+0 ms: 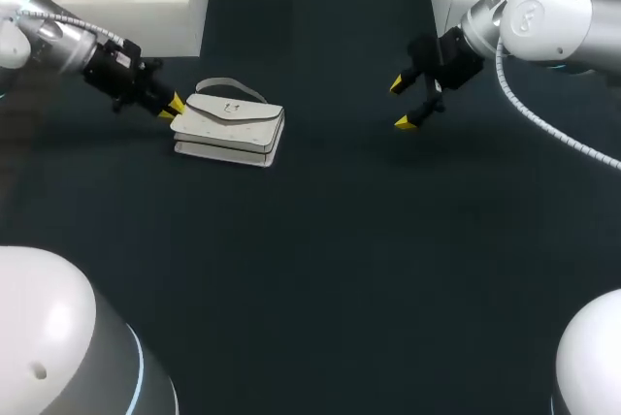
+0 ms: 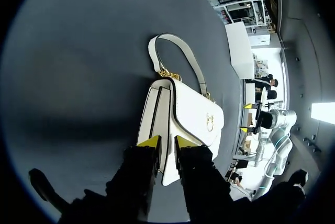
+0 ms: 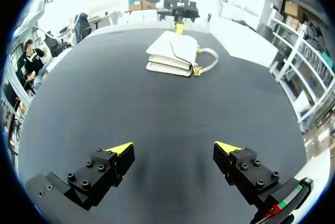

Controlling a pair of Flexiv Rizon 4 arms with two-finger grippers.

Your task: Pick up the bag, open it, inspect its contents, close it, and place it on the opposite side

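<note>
Dark tabletop (image 1: 320, 270) holds white bag (image 1: 231, 124), gold emblem (image 2: 210, 121) unreadable; left gripper (image 1: 172, 109) apparently pinches its flap, right gripper (image 1: 402, 104) gapes wide.

Robotics lab, dark worktable (image 1: 340, 260), robot arm (image 1: 543, 17)

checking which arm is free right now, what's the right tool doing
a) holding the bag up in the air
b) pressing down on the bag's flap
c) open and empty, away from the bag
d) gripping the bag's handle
c: the right tool hangs wide open with nothing in it, well apart from the bag, which lies flat on the table.
</note>
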